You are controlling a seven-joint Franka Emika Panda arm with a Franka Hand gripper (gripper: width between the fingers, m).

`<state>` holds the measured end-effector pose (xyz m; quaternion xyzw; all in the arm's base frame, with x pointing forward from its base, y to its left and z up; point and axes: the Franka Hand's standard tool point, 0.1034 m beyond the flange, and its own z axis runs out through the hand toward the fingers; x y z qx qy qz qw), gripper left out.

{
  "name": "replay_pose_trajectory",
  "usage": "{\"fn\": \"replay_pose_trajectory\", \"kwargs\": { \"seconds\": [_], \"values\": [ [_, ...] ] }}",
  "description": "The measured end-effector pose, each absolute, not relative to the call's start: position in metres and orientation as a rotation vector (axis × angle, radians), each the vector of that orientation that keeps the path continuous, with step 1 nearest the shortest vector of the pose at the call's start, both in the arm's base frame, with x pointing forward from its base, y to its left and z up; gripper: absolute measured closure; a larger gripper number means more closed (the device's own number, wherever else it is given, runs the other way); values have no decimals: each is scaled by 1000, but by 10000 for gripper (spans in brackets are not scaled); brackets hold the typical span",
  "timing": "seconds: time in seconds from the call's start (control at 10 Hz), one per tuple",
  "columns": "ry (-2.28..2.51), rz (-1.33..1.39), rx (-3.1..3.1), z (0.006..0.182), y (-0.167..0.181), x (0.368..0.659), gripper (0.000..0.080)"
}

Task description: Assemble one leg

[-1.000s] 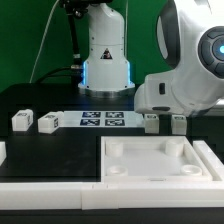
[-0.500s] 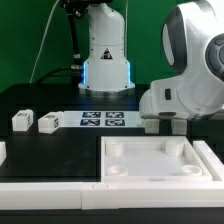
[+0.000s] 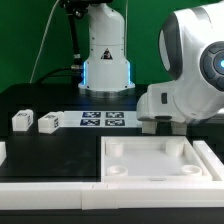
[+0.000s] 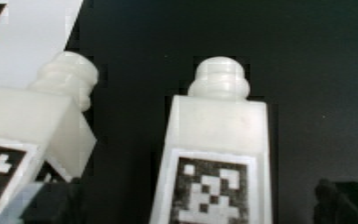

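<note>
In the wrist view two white legs lie side by side on the black table, each with a rounded peg at one end and a square marker on its face. My gripper (image 4: 197,200) is open, with one dark finger (image 4: 345,196) on each side of the nearer leg (image 4: 218,135) and gaps between. The other leg (image 4: 44,118) lies just beside it. In the exterior view my hand (image 3: 165,105) is low over this pair and partly hides them. Two more legs (image 3: 22,121) (image 3: 47,122) lie at that view's left.
The large white tray-like piece with corner sockets (image 3: 160,178) lies in front. The marker board (image 3: 100,121) lies mid-table, and its edge shows in the wrist view (image 4: 30,45). The arm's base (image 3: 105,60) stands behind.
My hand has come down over the two legs at the exterior view's right, which showed below it before and are now partly hidden. The left one has shifted slightly left; nothing else has moved.
</note>
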<state>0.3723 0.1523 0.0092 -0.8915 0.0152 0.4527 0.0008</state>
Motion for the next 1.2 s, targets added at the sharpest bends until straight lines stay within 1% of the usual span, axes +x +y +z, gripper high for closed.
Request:
{"fn": "replay_pose_trajectory", "kwargs": {
  "seconds": [0.1, 0.2, 0.3, 0.4, 1.0, 1.1, 1.2],
  "values": [
    [62, 1423, -2803, 9, 152, 372, 151],
    [60, 1423, -2803, 9, 152, 372, 279],
    [60, 1423, -2803, 9, 152, 372, 429],
    [60, 1423, -2803, 9, 152, 372, 511],
    [52, 1424, -2806, 10, 152, 373, 511],
    [7, 1426, -2828, 26, 153, 377, 510],
    [2, 1410, -2837, 45, 153, 381, 509]
  ]
}}
